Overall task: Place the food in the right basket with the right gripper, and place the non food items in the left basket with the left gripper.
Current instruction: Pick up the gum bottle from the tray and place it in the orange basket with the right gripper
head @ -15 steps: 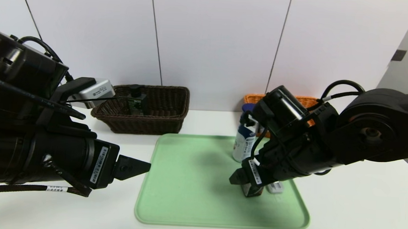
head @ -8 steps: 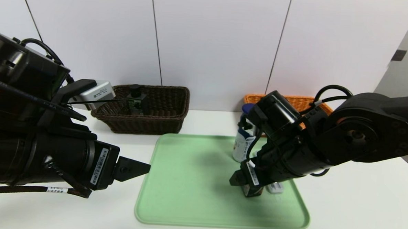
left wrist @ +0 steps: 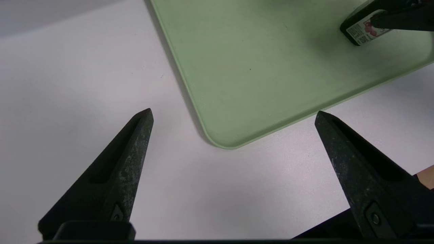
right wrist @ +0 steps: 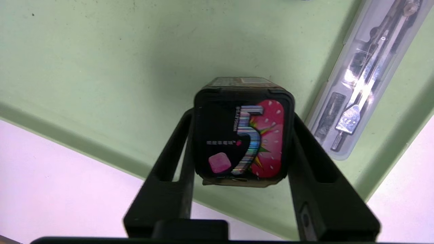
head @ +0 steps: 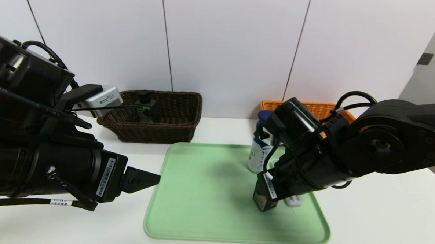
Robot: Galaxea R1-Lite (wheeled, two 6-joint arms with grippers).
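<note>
Operator: Step?
Annotator: Looks like you're on the food pick. Your right gripper [right wrist: 243,117], low over the green tray [head: 199,213], has its fingers closed on both sides of the dark gum box [right wrist: 220,135]. Can't tell if it's off the tray.
Operator: Next?
Annotator: Lift straight, clear the white bottle [head: 258,158], then release over the orange basket [head: 320,110]. That bottle's likely your next food pick.
Operator: Left?
Annotator: Your left gripper [left wrist: 234,110] is idle by a near tray corner, fingers wide apart, nothing between them. The clear case [right wrist: 366,84] on the tray needs it later. The black bottle [head: 145,109] is in the dark brown basket [head: 154,133].
Operator: Surface, room?
Annotator: Tray's on a white table [head: 374,220]; pale panelled wall [head: 228,45] behind, thin dark seams.
</note>
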